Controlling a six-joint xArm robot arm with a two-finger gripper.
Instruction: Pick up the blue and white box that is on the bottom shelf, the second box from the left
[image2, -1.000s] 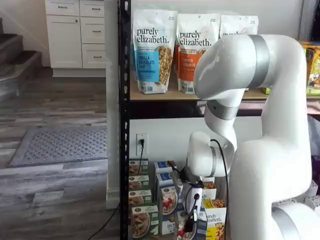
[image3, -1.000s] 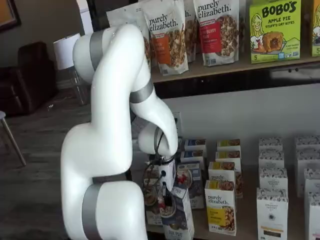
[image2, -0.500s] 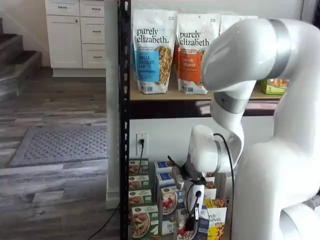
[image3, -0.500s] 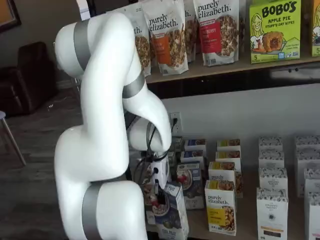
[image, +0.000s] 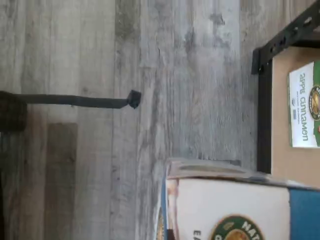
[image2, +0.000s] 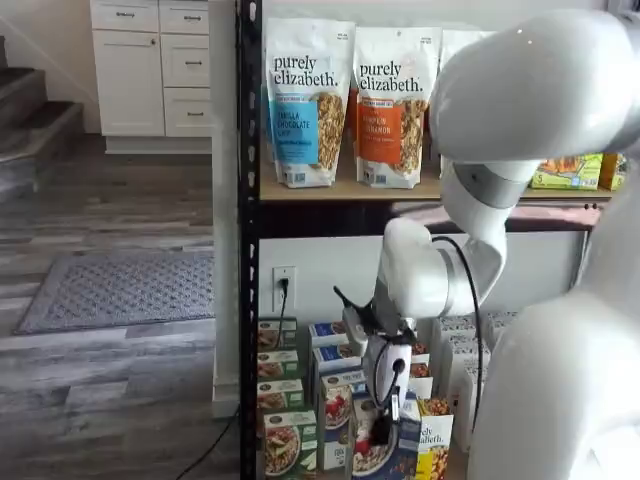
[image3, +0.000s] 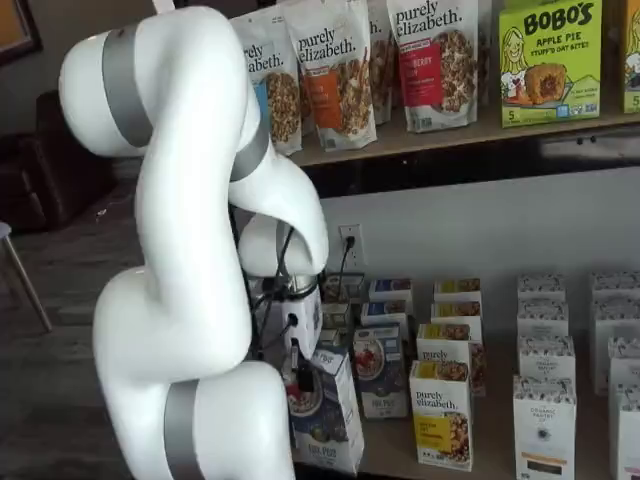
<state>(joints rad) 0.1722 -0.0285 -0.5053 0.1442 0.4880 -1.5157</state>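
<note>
End effector (image2: 382, 432): black fingers clamped on top of the blue and white box (image3: 325, 425), seen in both shelf views; white body above, cable alongside.
Blue and white box: held in front of the front row of the bottom shelf (image3: 480, 455), tilted, top leaning toward rack; bowl w/ red berries on front; small print at foot, unreadable. Wrist view: white top panel (image: 235, 210), blue band at one end, part of round green seal w/ letters "NAT", rest cut off.
Bottom shelf: rows of small cartons. Green-and-white cartons (image2: 280, 395) nearest the black post (image2: 247, 240); one in wrist view reads "apple cinnamon" (image: 304, 105).
Yellow carton (image3: 442, 415): "purely elizabeth", just beside held box, upright.
White cartons (image3: 544, 425): further along shelf, print too small to read.
Upper shelf bags (image2: 307, 100): "purely elizabeth", blue label "vanilla chocolate chip"; orange label bag (image2: 392, 105), 2nd word "cinnamon"; red label bag (image3: 435, 65), "...berry".
Green box (image3: 549, 60): "BOBO'S Apple Pie Stuff'd Oat Bites".
Floor (image: 100, 165): grey wood planks; dark cable w/ plug (image: 132, 99) across it.
</note>
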